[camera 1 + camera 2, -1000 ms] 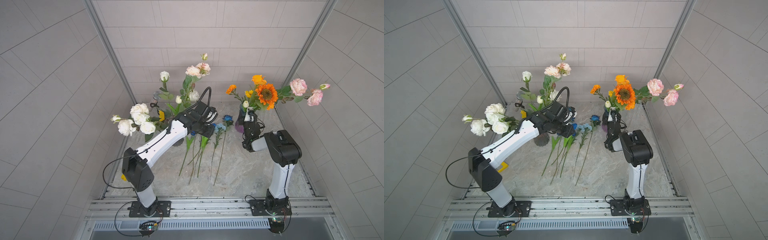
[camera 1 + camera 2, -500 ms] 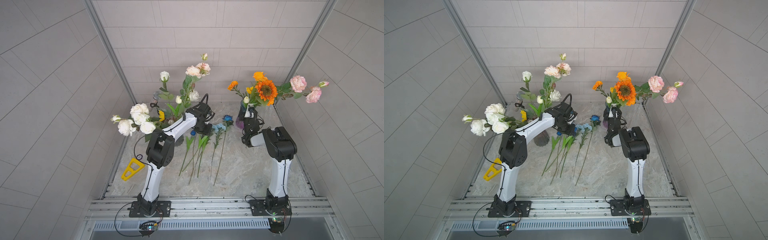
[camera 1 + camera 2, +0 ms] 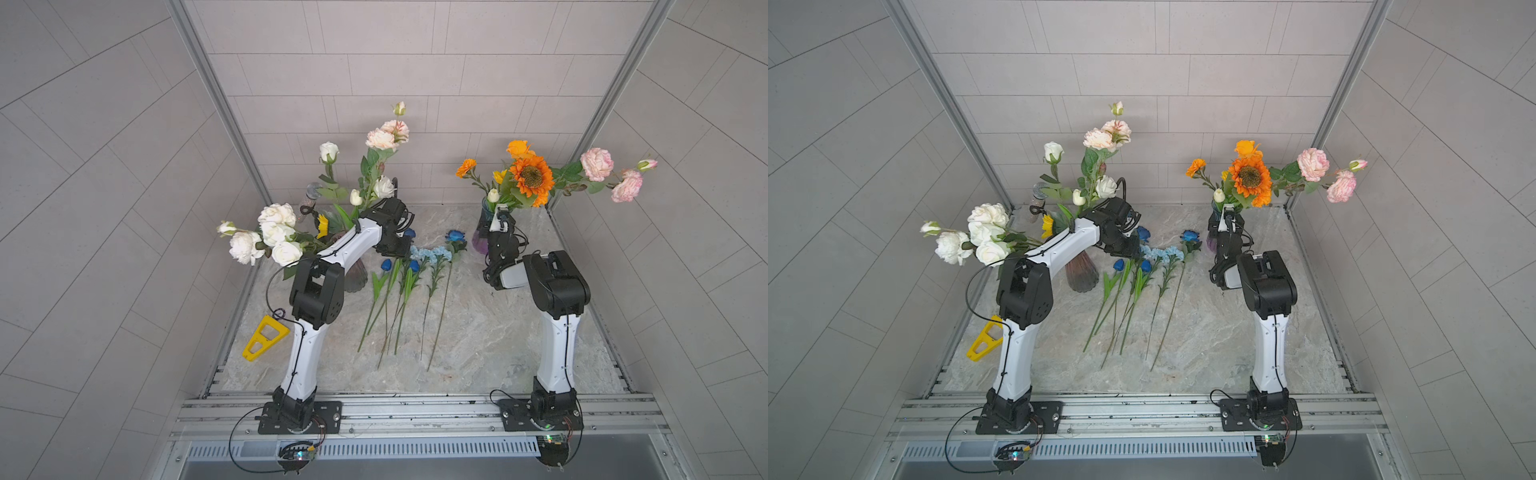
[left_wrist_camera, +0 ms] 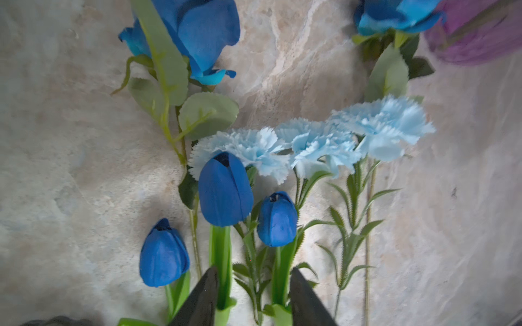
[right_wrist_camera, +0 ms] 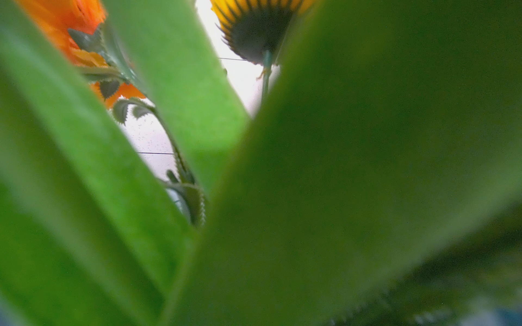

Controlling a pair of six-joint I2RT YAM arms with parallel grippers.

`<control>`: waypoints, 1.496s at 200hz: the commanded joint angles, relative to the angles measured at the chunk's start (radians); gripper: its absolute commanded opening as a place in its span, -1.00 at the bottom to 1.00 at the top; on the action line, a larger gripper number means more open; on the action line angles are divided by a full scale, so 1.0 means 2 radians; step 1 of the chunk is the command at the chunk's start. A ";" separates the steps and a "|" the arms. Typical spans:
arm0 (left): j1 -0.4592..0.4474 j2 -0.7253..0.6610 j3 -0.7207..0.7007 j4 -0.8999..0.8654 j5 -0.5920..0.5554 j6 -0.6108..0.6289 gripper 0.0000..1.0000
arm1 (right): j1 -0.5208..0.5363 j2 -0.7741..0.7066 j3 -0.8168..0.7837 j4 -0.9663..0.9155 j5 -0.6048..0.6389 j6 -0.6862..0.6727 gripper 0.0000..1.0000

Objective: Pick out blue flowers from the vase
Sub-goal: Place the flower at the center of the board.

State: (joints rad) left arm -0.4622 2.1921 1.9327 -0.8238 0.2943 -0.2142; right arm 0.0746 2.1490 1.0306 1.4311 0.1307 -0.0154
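Blue flowers (image 3: 415,266) lie in a row on the counter (image 3: 498,340).
Left gripper (image 4: 253,271) open astride tulip stems (image 4: 223,254), could snag them rising; right gripper (image 3: 501,214), grip unreadable among leaves (image 5: 367,169), could tip the purple vase (image 3: 480,245).

Left end effector (image 4: 253,269) is held pointing down, jaws parted. Right end effector (image 3: 500,209) is directed upward; its jaws are obscured.

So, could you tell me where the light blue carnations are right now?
In both top views the light blue carnations lie on the marble table, between the dark blue tulips and the blue rose near the purple vase.
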 commanded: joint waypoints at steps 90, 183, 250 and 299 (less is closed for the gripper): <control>-0.013 -0.077 -0.009 0.027 -0.002 0.031 0.13 | -0.002 0.004 -0.012 -0.009 -0.017 -0.030 0.39; -0.015 -0.124 -0.021 0.029 -0.011 0.040 0.13 | 0.000 -0.013 -0.031 -0.009 -0.020 -0.045 0.94; -0.027 -0.174 -0.055 0.074 0.003 0.049 0.14 | 0.009 -0.077 -0.094 -0.009 0.014 -0.062 0.98; -0.063 -0.234 -0.122 0.151 -0.009 0.061 0.29 | 0.013 -0.155 -0.185 -0.009 0.033 -0.061 0.99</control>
State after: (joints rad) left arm -0.5613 1.7920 1.7309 -0.6212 0.2874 -0.1196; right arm 0.0959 1.9175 0.7372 1.3933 0.1635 -0.1184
